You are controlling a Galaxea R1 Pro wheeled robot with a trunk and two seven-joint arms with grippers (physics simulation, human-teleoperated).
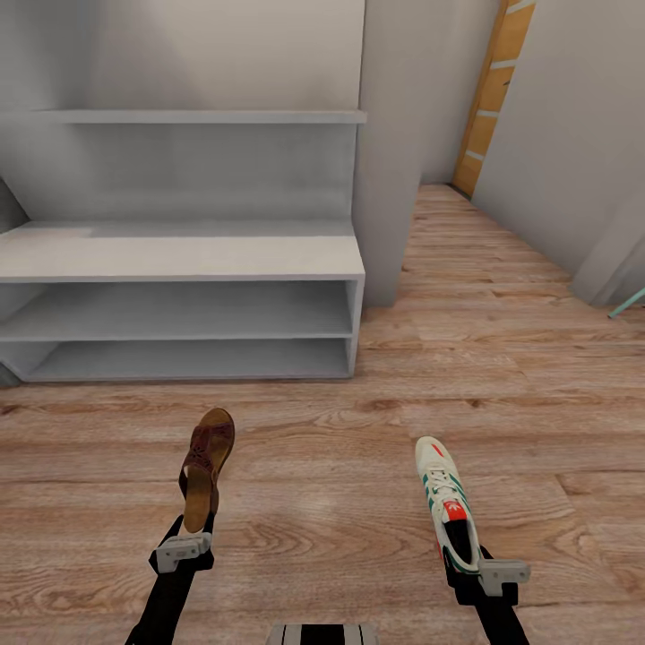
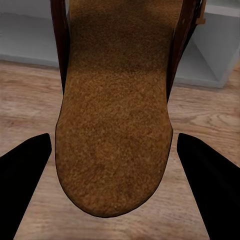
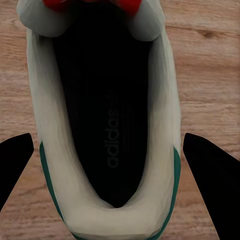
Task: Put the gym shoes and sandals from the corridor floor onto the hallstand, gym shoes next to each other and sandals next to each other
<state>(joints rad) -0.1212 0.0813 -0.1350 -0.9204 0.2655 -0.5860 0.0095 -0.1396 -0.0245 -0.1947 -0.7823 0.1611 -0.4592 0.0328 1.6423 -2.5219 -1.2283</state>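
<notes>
A brown sandal (image 1: 208, 461) with a tan footbed (image 2: 115, 115) hangs over the corridor floor (image 1: 358, 430), its heel between the fingers of my left gripper (image 1: 185, 545), which is shut on it. A white gym shoe (image 1: 445, 502) with green stripes and a red tongue patch is held by its heel in my right gripper (image 1: 473, 566), also shut. In the right wrist view the gym shoe's dark opening (image 3: 107, 110) faces the camera, with black fingers (image 3: 210, 175) at both sides. The light-grey hallstand (image 1: 179, 260) stands ahead at the left, its top and both shelves bare.
A thin floating shelf (image 1: 197, 116) hangs on the wall above the hallstand. A grey wall pillar (image 1: 390, 179) rises right of the rack. The corridor runs on to a wooden door (image 1: 493, 98). A teal object (image 1: 629, 306) pokes in at the right edge.
</notes>
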